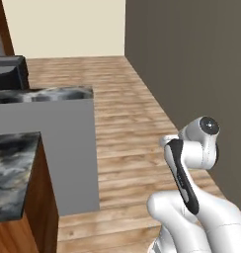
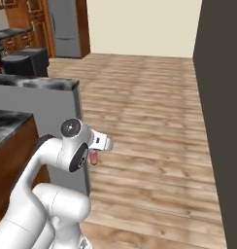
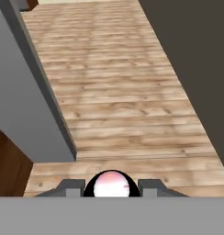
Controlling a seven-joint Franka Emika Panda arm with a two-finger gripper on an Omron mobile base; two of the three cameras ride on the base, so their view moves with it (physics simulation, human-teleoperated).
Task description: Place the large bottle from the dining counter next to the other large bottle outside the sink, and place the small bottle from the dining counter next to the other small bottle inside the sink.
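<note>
Bottle in hand: I grip the small bottle (image 3: 111,184) between my fingertips, its pink-and-whitish rounded body showing between the two dark tips at the bottom of my hand view. From the right base view a bit of pink (image 2: 93,157) peeks out just under my gripper (image 2: 102,146), held out over the wooden floor (image 2: 154,112), beside the grey cabinet side (image 2: 67,121). My jaws are clamped tight on it.

I judge it to be light and stiff, probably smooth plastic, so it could slip or twist if I swing fast. The hold seems to sit on the body, which is the safest place; the cap end would give less surface.

The dining counter (image 1: 11,173) lies at my left, its marbled top over red-brown wood. The marbled counter (image 1: 43,94) beyond carries a dark appliance (image 1: 11,71). From here I cannot make out the sink.
</note>
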